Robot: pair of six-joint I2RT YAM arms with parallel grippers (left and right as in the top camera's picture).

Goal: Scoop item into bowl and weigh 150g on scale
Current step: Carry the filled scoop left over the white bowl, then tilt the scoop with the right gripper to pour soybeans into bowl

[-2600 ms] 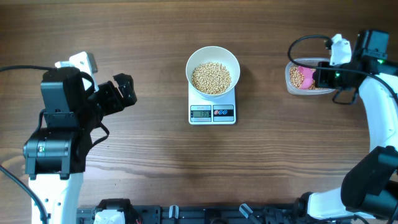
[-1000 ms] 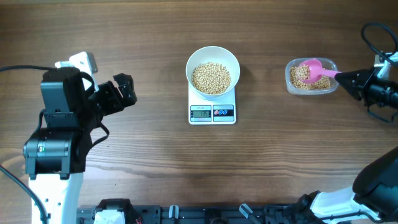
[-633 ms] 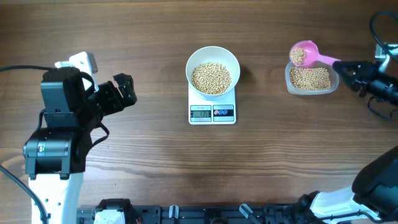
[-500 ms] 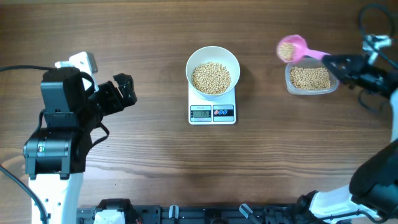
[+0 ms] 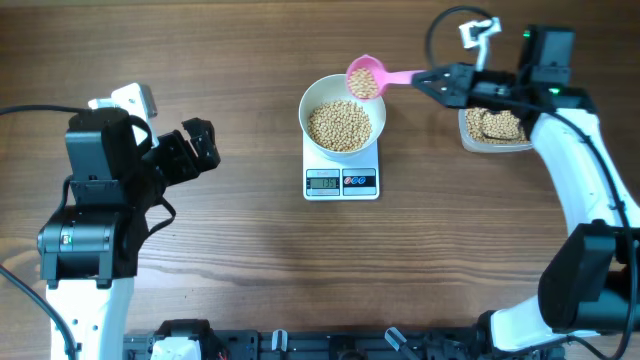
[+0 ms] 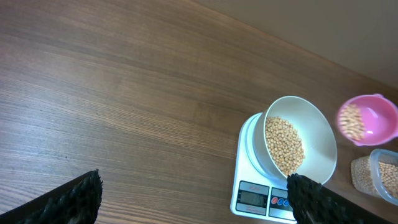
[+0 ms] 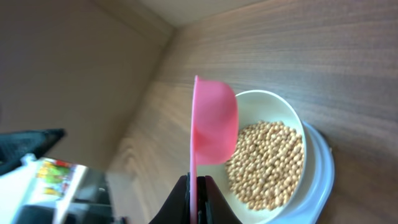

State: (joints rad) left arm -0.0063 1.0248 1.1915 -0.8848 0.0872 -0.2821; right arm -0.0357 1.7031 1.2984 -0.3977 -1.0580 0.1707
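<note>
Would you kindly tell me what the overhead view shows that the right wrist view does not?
Only overhead: the left gripper, open and well away from everything, the clear tub, and the display of the scale.
Only right wrist: the pink scoop seen edge-on from behind, with its handle pinched in the shut right gripper.
Both: the scoop held over the rim of the white bowl of beans, which sits on the scale.
</note>
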